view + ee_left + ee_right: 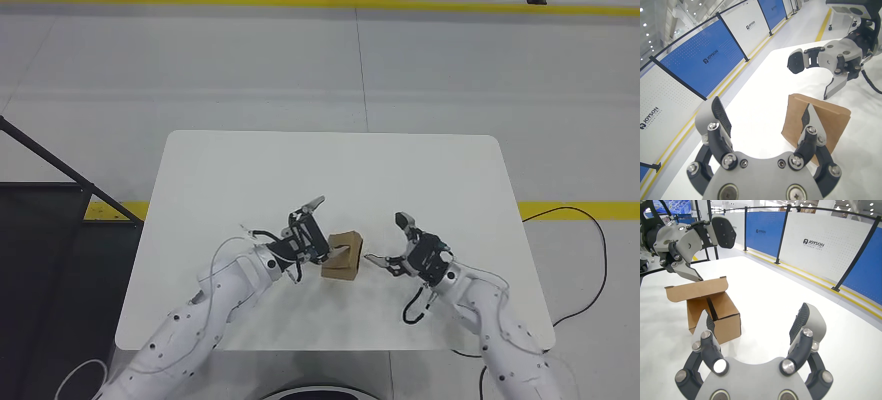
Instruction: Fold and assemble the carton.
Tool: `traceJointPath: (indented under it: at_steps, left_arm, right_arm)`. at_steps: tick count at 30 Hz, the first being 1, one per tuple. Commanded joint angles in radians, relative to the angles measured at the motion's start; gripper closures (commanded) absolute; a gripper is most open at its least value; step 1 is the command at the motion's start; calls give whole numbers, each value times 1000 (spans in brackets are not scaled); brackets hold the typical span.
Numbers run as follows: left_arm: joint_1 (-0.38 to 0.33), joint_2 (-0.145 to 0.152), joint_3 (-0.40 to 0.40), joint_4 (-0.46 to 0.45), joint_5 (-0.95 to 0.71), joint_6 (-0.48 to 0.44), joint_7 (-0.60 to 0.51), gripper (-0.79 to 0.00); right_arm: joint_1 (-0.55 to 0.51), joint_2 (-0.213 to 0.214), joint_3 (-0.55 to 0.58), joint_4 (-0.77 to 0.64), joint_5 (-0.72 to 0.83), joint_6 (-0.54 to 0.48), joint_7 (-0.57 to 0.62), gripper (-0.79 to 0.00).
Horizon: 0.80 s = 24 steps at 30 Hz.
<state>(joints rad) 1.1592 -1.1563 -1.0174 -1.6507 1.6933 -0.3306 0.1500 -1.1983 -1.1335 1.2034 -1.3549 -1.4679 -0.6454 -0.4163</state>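
In the top view the carton point(343, 256) sits on the white table point(300, 170) toward its 6 o'clock edge, between the two grippers. The left gripper point(312, 230) is just beside the carton at 9 o'clock. Its fingers point(315, 204) are spread wide and nothing is clamped between them. The right gripper point(388, 242) stands near the carton at 3 o'clock, clear of it, also gaping and empty. In the left wrist view the left gripper point(764, 115) is wide open. One finger lies against the carton point(829, 123) wall and the other is well off over bare table, and the carton shows on both sides of the first finger, partly in the gap. Beyond the carton, the right gripper point(810, 79) hangs open with its pointed finger just above the carton's far edge and not touching it. In the right wrist view the right gripper point(753, 323) is spread wide around nothing. The carton point(723, 313) stands upright just past one fingertip, apart from it. The flap point(696, 290) is raised and tilted. The left gripper point(710, 255) is open, its lower tip at the flap's far edge; I cannot tell if it touches.
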Motion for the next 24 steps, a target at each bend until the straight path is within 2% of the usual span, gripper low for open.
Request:
traceJointPath:
  at_steps: [1,11,24]
  left_arm:
    - [-5,-2,3,6,1,0,1,-785]
    - [-8,-7,1,22,3,-6,3,-785]
    - [-18,-16,13,31,10,-17,0,-785]
  right_arm:
    - [14,-5,-20,27,10,-4,22,-785]
    - [21,-13,-25,93,56,50,-6,-785]
    - [65,-30,-92,135,53,23,-2,-785]
